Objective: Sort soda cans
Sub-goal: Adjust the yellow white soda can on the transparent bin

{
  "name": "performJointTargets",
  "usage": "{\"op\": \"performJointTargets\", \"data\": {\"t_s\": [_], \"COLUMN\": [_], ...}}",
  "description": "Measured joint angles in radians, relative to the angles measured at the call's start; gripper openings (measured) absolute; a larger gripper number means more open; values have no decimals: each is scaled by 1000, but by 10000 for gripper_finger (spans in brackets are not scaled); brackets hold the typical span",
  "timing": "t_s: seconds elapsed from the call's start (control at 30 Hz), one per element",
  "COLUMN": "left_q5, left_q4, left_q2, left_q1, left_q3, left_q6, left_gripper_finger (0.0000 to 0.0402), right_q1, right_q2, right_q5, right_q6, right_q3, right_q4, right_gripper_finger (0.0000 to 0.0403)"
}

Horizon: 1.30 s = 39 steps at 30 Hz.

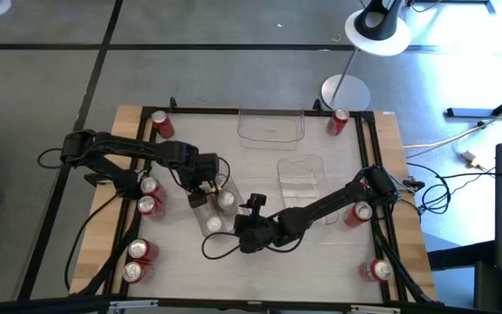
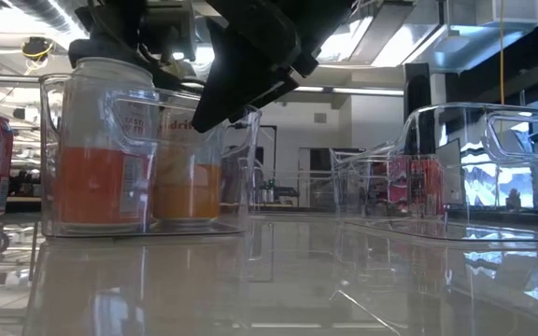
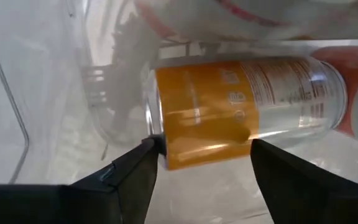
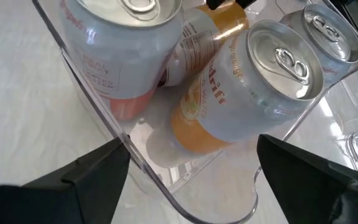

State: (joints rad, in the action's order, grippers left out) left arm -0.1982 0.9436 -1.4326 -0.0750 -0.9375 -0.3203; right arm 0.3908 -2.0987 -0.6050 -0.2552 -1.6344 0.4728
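A: Near the middle of the table (image 1: 103, 218), toward its left half, a clear bin (image 1: 206, 218) holds pale orange-banded cans (image 4: 253, 93). The left gripper (image 1: 204, 185) is down at that bin with its fingers (image 3: 129, 180) parted on either side of one orange-and-silver can (image 3: 241, 112). Whether the pads press it, I cannot tell.

B: And the right gripper (image 1: 253, 209)?

A: It sits just beside the same bin, jaws spread wide, nothing between them. Red cans (image 1: 149, 206) stand along the left edge, and others stand at the far corners and by the right edge. Two more clear bins (image 1: 271, 128) lie between the middle and the far edge.

B: Risks?

A: Both grippers crowd one bin. In my judgement a lift or retreat by either could clip the other arm or drag the bin wall and topple the cans. The left fingers also stand close to a neighbouring can, so a sideways move may knock it.

B: Any labels?

A: Partial only. One pale can shows letters like "drift" and the word "orange", and another carries a nutrition-style panel too small to read. No brand on the red cans is legible.
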Motion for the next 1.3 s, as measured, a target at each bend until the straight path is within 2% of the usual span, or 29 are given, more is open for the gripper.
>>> {"op": "performJointTargets", "data": {"t_s": [0.13, 0.23, 0.33, 0.53, 0.57, 0.83, 1.07, 1.2, 1.3], "left_q5": [-26, -32, -27, -44, -56, -52, -40, -23, -8], "left_q4": [-1, -6, -6, -9, -18, -9, 28, 6, -50], "left_q2": [0, 0, 0, 1, 1, 23, 94, 150, 170], "left_q1": [1, 1, 1, 1, 2, 6, 8, 47, 115], "left_q3": [0, 0, 0, -1, -2, -2, -22, -35, -35], "left_q6": [47, 83, 126, 189, 190, 189, 147, 95, 39], "left_gripper_finger": [223, 193, 147, 22, 11, 1, 2, 2, 1], "right_q1": [1, 2, 2, 2, 2, -1, -1, -1, -1], "right_q2": [1, 1, 1, 1, 1, 1, 1, 1, 1], "right_q5": [7, 9, 11, 15, 19, 14, 13, 13, 12], "right_q6": [0, 0, 0, -2, -4, -5, -3, -3, -2], "right_q3": [0, 0, 0, 0, 0, 0, 0, 0, 0], "right_q4": [2, 1, 1, 1, 0, -1, -1, -1, -1], "right_gripper_finger": [347, 347, 347, 347, 347, 347, 347, 347, 347]}}
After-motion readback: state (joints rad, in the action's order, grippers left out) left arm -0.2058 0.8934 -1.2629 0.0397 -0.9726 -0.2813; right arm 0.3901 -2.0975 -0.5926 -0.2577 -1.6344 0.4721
